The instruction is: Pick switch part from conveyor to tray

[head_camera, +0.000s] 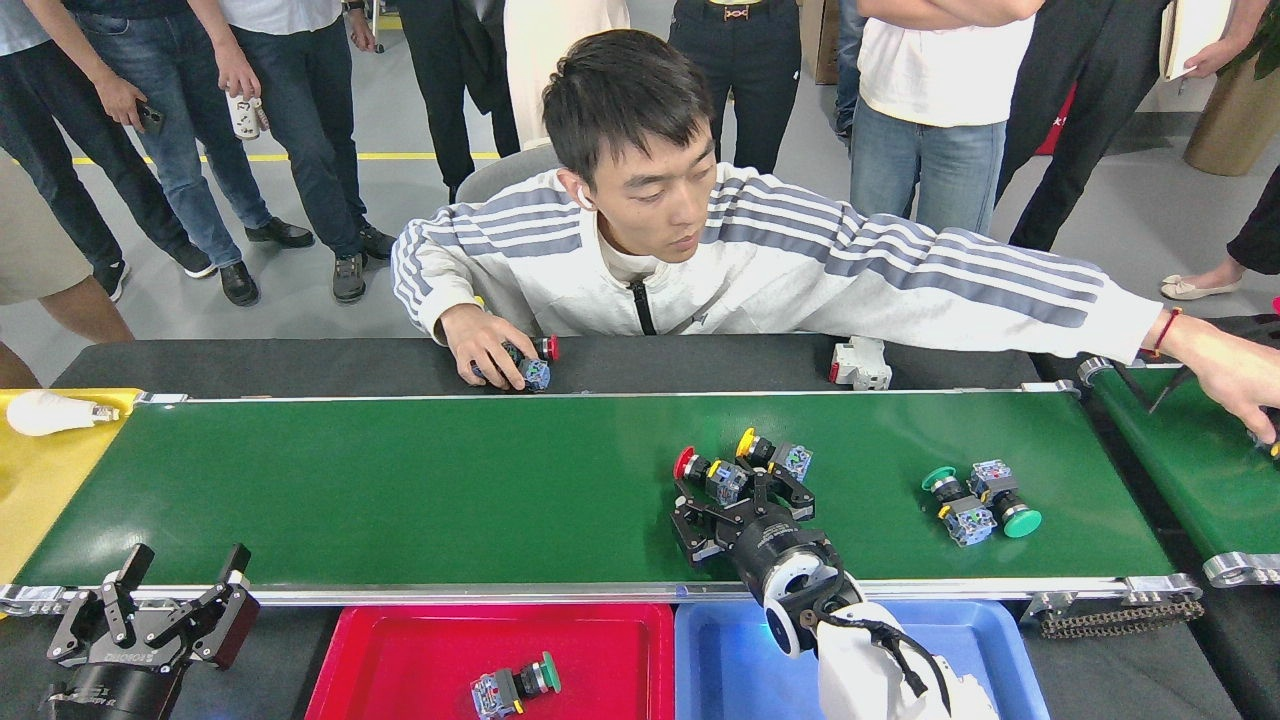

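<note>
On glossy green conveyor (400, 490): red-capped switch part (708, 474), boxy blue base; right gripper (742, 500) closing around it

Conveyor (400, 490) lies open leftward; yellow-capped switch (775, 455) crowds the red-capped switch (708, 474).

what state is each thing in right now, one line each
right gripper: closing, over the conveyor at the red-capped switch
left gripper: open, empty, off the belt
yellow-capped switch: lying on the belt
two green-capped switches: lying side by side on the belt
red tray: holds one green-capped switch
blue tray: no switch visible
</note>
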Controlling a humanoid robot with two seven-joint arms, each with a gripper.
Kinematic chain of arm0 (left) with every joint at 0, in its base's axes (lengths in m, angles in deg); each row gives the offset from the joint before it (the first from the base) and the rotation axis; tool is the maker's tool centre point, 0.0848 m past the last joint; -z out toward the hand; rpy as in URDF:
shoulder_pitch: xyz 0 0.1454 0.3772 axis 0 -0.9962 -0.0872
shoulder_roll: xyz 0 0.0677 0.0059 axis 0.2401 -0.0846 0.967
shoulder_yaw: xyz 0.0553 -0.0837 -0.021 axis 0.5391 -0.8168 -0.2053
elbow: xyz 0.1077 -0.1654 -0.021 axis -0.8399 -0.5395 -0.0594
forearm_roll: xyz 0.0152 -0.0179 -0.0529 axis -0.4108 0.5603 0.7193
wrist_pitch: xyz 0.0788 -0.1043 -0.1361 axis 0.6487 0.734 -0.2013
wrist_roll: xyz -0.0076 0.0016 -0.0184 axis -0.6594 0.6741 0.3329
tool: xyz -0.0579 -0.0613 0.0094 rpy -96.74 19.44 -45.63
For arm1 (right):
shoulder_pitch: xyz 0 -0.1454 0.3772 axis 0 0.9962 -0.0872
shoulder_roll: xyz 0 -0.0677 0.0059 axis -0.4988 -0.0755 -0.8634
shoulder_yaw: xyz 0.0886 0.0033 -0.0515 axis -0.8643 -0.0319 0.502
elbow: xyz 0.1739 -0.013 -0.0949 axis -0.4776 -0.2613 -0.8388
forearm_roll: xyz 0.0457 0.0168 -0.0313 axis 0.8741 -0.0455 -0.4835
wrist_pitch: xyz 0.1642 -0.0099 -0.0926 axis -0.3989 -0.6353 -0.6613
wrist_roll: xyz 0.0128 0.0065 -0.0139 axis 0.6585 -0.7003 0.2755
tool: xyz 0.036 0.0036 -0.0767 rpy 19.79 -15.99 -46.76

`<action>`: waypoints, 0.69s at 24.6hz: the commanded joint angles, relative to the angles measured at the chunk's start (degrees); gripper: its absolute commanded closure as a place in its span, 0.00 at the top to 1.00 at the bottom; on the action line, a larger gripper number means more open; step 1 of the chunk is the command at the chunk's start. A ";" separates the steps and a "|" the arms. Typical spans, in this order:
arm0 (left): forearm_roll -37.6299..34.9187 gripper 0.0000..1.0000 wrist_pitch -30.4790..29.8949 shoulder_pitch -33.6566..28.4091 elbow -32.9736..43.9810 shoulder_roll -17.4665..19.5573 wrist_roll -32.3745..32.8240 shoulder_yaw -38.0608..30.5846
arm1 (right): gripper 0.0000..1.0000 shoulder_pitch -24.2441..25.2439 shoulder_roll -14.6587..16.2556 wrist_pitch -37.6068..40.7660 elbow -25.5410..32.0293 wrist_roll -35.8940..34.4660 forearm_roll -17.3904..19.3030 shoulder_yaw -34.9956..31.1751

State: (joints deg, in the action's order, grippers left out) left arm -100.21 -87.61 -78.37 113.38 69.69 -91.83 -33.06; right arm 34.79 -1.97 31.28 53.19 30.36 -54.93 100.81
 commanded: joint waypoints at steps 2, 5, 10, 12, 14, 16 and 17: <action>-0.11 1.00 0.21 0.60 0.47 0.37 -0.49 -0.10 | 0.03 -0.64 0.32 0.73 1.62 -0.36 0.25 -0.01; -0.03 1.00 0.21 0.60 0.56 0.37 -0.49 -0.10 | 0.02 4.02 0.32 3.81 8.92 -0.71 0.16 1.05; -0.11 1.00 0.21 0.60 0.56 0.37 -0.49 -0.10 | 0.24 18.34 3.75 22.43 28.25 -0.36 -0.10 3.68; -0.03 1.00 0.12 0.60 0.47 0.55 -0.40 -0.10 | 1.00 20.89 3.75 27.10 29.66 -0.45 -0.28 5.88; -0.03 1.00 0.03 0.60 0.47 0.64 -0.31 -0.10 | 1.00 20.98 3.57 27.98 28.96 -0.53 -0.28 8.69; -0.03 1.00 -0.14 0.51 0.39 0.73 -0.23 -0.10 | 1.00 20.98 3.40 27.80 28.69 -0.53 -0.19 8.96; -0.03 1.00 -0.14 0.33 0.39 0.90 -0.23 -0.10 | 1.00 21.07 3.22 27.80 28.78 -0.62 0.07 8.78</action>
State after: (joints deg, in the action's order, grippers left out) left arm -100.21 -87.23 -78.40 113.32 69.73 -92.07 -33.01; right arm 56.31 1.78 58.29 81.33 30.22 -55.10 109.66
